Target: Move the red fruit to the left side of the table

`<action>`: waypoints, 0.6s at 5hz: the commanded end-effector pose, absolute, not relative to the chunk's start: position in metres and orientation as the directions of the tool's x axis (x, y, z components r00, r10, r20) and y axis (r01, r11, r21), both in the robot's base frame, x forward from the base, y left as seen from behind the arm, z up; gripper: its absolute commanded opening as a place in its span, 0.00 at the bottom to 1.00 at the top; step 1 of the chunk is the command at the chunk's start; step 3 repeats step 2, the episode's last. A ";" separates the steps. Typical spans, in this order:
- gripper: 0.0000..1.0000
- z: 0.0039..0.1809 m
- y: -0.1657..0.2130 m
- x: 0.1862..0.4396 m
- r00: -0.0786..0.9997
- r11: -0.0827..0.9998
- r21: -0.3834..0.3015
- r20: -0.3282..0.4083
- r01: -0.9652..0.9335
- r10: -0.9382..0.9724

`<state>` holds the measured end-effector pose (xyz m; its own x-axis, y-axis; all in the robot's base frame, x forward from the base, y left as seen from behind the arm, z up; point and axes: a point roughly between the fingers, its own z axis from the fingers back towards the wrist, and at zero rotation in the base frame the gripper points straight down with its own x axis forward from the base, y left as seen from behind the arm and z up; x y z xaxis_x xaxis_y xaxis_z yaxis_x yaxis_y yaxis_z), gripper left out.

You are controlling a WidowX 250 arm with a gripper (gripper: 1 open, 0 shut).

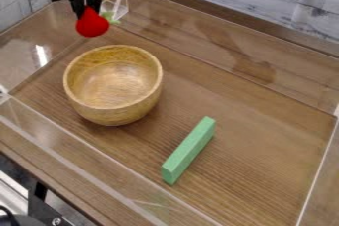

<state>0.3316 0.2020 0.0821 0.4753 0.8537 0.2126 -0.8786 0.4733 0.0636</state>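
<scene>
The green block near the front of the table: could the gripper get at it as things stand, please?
Probably not yet: the gripper is shut on the red fruit at the far corner. The green block itself lies uncovered on the table, clear of the wooden bowl.

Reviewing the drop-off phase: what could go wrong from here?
1. The red fruit hangs in the jaws of the gripper above the table; released here, the round fruit may roll.
2. The wooden bowl sits close by; the fruit could bounce into it.
3. The clear acrylic wall is near the descent path.
</scene>
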 end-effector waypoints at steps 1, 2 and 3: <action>0.00 0.098 0.203 0.334 0.484 0.491 0.048 0.277 -0.870 0.830; 0.00 0.095 0.201 0.330 0.503 0.508 0.063 0.285 -0.859 0.816; 0.00 0.095 0.201 0.330 0.503 0.508 0.063 0.285 -0.859 0.816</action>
